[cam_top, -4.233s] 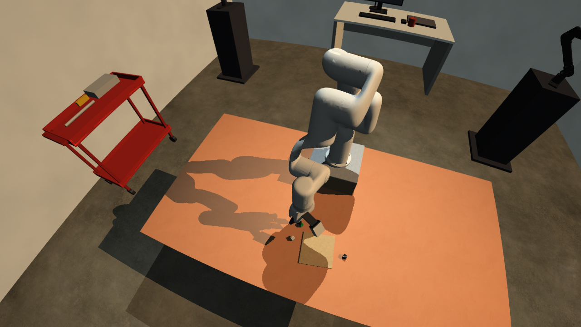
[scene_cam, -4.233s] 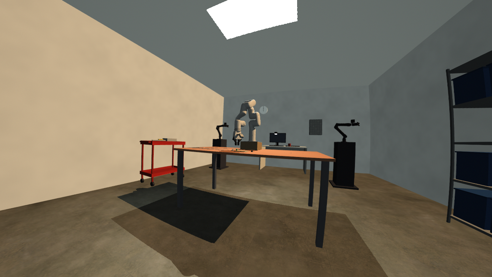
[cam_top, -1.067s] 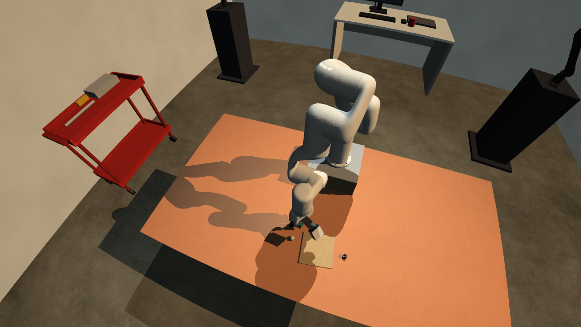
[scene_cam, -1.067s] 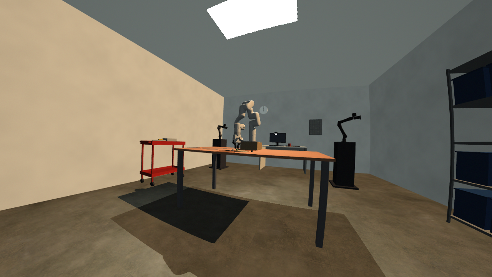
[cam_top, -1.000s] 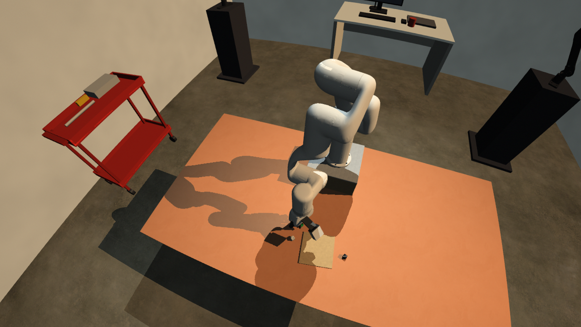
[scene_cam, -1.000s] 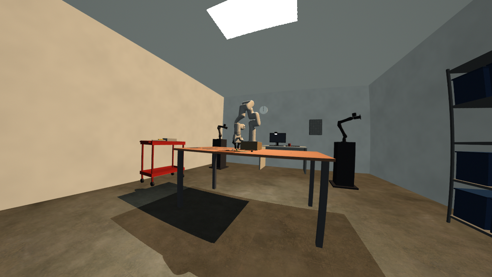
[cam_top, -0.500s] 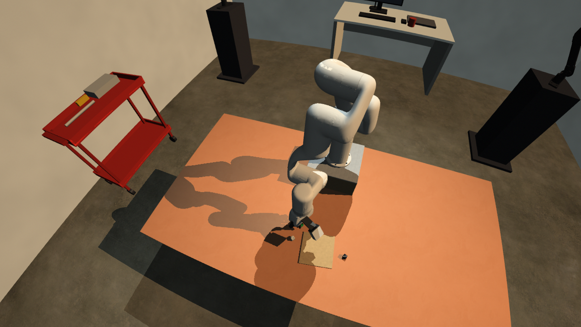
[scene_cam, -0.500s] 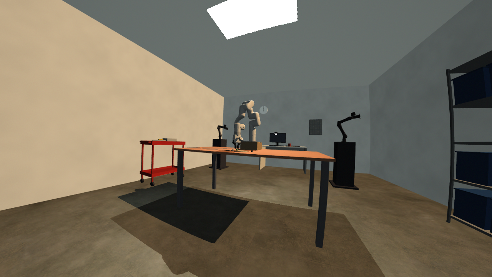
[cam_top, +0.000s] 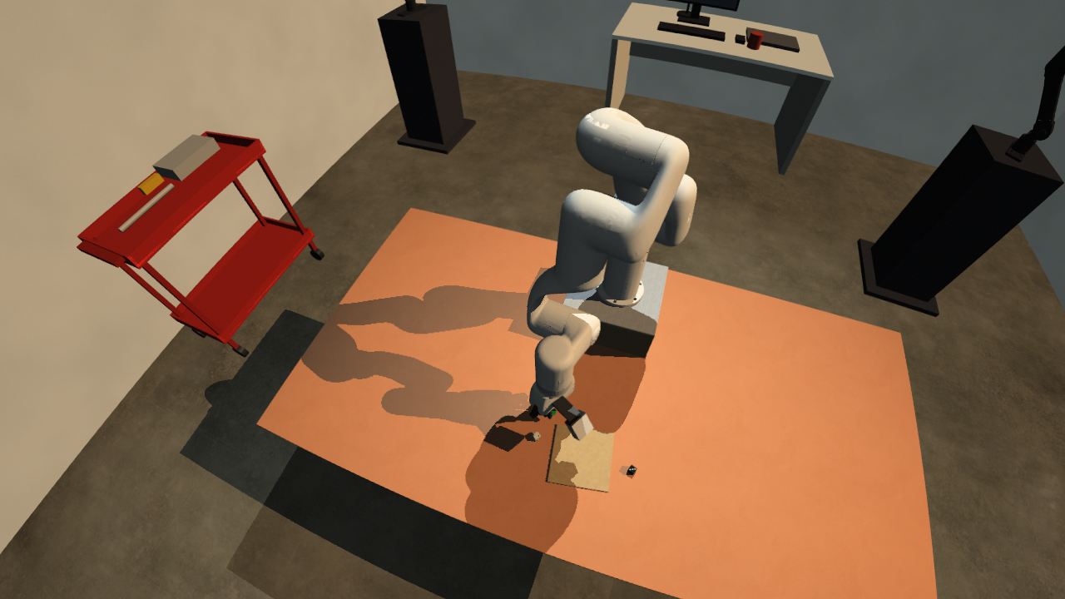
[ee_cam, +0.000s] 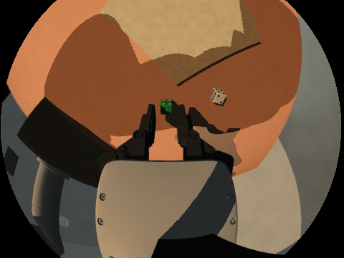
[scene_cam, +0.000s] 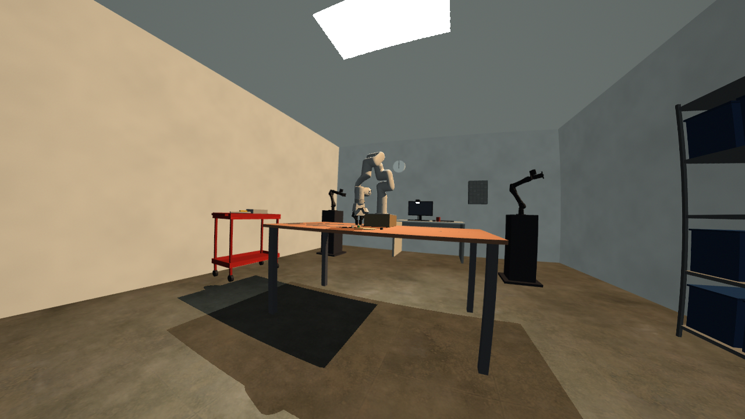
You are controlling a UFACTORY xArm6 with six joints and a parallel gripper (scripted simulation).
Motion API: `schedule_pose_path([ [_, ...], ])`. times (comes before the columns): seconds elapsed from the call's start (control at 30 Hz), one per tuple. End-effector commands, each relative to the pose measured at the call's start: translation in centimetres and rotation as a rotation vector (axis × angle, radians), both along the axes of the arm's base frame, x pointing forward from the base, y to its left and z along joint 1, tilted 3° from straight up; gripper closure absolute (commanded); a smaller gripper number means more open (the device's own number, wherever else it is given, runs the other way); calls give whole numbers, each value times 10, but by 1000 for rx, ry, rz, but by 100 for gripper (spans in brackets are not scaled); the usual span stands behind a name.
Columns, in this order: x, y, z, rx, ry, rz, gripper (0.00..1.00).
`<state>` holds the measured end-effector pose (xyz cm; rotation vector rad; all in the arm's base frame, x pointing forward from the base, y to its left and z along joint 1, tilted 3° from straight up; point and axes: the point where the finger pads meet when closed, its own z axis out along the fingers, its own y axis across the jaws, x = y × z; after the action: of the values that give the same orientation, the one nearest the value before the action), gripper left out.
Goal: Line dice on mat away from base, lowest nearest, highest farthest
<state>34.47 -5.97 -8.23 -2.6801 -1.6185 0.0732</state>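
Observation:
A tan mat [cam_top: 589, 463] [ee_cam: 182, 5] lies flat on the orange table in front of the robot's base. A small green die [cam_top: 553, 410] [ee_cam: 166, 106] sits just short of the mat's near edge, on the base side. My gripper [cam_top: 552, 413] [ee_cam: 166, 112] [scene_cam: 357, 223] is low over it, fingers part open, one tip on each side with a gap showing at both sides. A white die [cam_top: 534, 436] [ee_cam: 218, 97] lies on the table left of the mat. A black die [cam_top: 631, 470] lies on the table right of the mat. No die is on the mat.
The robot's base block [cam_top: 632, 316] stands behind the mat. The table's front edge [cam_top: 417, 513] is a short way past the mat. A red cart [cam_top: 200, 223] and black pedestals [cam_top: 960, 215] stand on the floor, away from the table.

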Motion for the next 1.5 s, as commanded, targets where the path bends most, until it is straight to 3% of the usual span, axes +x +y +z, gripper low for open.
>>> schedule_pose_path([
  [0.0,1,0,1,-1,-3,0,69],
  [0.63,1,-1,-16,-1,-3,0,69],
  [1.47,1,-1,-19,-1,-3,0,69],
])
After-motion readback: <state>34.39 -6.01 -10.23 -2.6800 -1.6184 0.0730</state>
